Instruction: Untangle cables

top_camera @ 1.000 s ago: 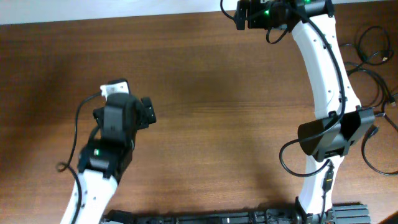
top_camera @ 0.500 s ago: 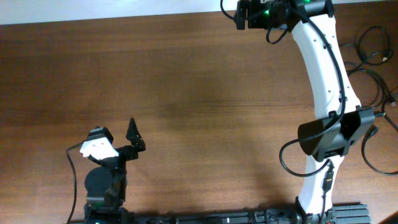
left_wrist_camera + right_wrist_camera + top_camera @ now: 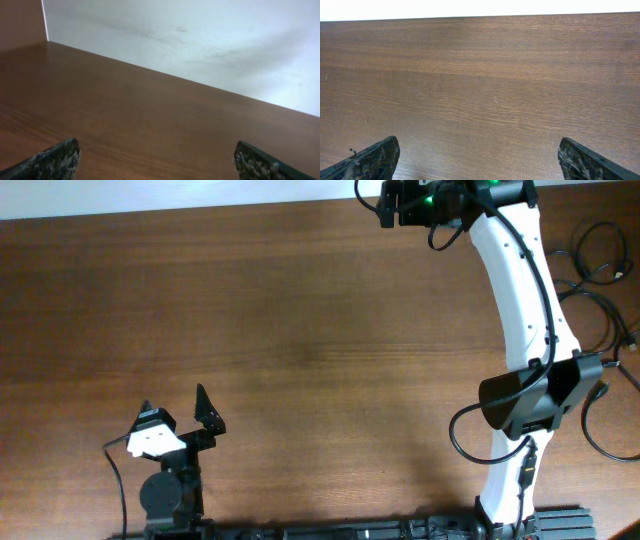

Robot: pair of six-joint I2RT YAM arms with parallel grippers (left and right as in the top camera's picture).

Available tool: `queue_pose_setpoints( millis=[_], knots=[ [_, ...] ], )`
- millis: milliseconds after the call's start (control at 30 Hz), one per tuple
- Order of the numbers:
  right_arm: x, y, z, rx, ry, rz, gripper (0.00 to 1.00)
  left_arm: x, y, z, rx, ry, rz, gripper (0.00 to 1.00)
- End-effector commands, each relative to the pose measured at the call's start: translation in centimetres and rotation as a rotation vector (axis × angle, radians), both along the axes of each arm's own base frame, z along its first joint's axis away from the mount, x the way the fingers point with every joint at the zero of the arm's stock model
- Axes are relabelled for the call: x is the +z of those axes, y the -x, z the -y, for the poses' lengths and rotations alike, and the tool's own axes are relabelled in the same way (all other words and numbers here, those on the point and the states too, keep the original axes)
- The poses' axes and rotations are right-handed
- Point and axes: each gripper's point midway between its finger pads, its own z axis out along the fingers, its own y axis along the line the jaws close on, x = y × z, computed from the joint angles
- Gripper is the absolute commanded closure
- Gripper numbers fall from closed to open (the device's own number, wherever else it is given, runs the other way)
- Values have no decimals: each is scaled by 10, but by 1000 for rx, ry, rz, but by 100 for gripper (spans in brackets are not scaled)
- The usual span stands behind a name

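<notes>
Thin black cables (image 3: 598, 266) lie in loose loops at the table's far right edge, with more loops (image 3: 612, 435) trailing down that side beyond the right arm. My left gripper (image 3: 176, 414) sits low at the near left, open and empty. In the left wrist view its fingertips (image 3: 59, 159) frame bare wood and a pale wall. My right gripper (image 3: 384, 206) reaches to the table's far edge, pointing left, open with nothing between its fingers (image 3: 374, 159). No cable shows in either wrist view.
The brown wooden table (image 3: 320, 350) spreads between the two arms. The right arm's white link (image 3: 520, 290) crosses the right side from its base (image 3: 525, 405). A black rail (image 3: 400, 530) runs along the near edge.
My left arm has pulled back toward the near edge, and its gripper now sits lower and farther left. The right arm and the cables have not moved.
</notes>
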Motion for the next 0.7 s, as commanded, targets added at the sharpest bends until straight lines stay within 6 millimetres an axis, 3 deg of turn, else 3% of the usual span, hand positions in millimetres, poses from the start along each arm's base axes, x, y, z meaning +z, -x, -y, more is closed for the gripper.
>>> queue_pose_setpoints(
  millis=[0,100,667],
  knots=[
    [6,1,-3,14,2,16,1,-2,-1,5,-45,-139,-25,1],
    [6,1,-3,14,2,17,1,-4,-1,11,-84,-215,-39,1],
    [6,1,-3,14,2,16,1,-3,-1,11,-83,-215,-37,1]
  ],
)
